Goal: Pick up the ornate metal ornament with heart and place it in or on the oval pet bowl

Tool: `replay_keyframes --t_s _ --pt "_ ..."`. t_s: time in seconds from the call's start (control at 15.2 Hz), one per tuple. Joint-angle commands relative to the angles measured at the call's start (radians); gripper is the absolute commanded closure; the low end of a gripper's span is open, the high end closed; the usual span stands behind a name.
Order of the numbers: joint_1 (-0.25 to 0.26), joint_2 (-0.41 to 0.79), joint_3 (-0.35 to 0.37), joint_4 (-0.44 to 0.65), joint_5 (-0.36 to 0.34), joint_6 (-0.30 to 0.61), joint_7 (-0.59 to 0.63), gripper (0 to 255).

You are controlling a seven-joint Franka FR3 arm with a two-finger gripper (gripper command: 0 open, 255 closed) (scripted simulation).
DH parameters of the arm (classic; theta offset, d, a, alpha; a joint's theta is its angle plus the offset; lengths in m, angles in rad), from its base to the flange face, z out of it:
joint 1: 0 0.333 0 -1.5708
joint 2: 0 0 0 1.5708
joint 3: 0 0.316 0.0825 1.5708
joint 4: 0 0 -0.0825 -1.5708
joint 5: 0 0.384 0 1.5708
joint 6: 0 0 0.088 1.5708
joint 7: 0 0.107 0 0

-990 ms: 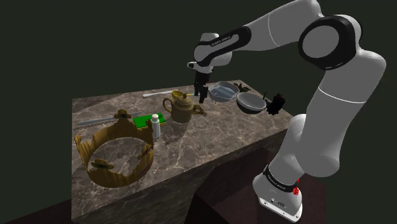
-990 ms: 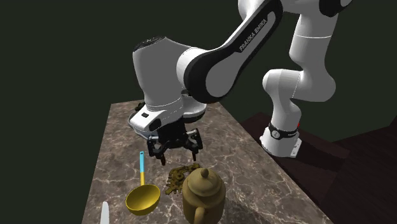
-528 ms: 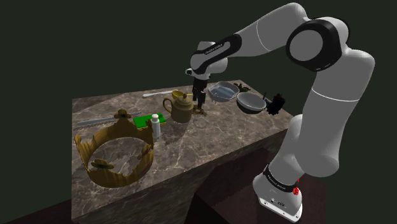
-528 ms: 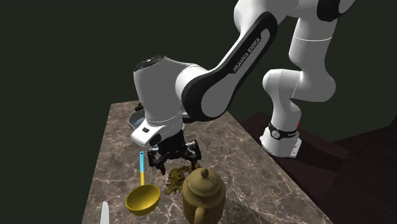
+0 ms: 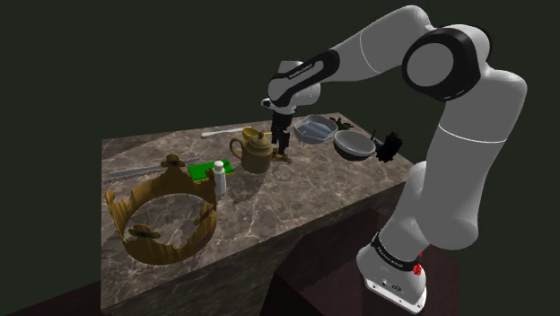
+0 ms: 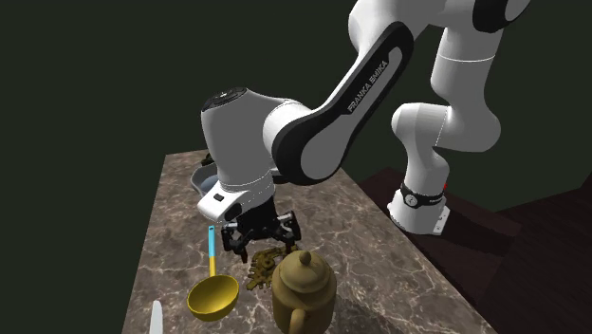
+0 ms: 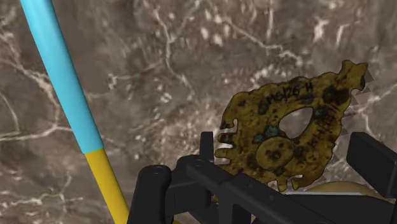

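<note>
The ornament (image 7: 289, 133) is a flat, mottled gold-brown piece with an oval hole. It lies on the marble table (image 5: 296, 193) beside the brass teapot (image 5: 255, 153). My gripper (image 7: 264, 181) is open and low over it, one finger (image 7: 151, 191) on each side of the piece, neither touching it. In the shoulder view the gripper (image 5: 283, 144) hangs just above the ornament (image 5: 282, 158). The second exterior view shows the gripper (image 6: 261, 235) above the ornament (image 6: 264, 268). The oval blue-grey pet bowl (image 5: 316, 130) stands just behind, toward the stand.
A yellow ladle (image 6: 212, 296) with a blue handle (image 7: 60, 70) lies close beside the gripper. A dark round bowl (image 5: 354, 144) and a small dark object (image 5: 390, 146) sit near the table's end. A crown-shaped basket (image 5: 161, 215), a white bottle (image 5: 219, 177) and a green item (image 5: 206, 169) stand further off.
The gripper has come down and moved toward the teapot, ending low over the ornament. Its fingers stay apart. The ornament has not moved.
</note>
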Motion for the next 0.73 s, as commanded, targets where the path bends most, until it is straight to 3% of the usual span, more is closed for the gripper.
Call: replay_keyframes --t_s 0.0,0.66 --pt "0.0 0.0 0.0 0.0 0.0 0.0 0.0 255" --pt "0.002 -0.009 -0.002 0.004 -0.007 -0.011 0.006 255"
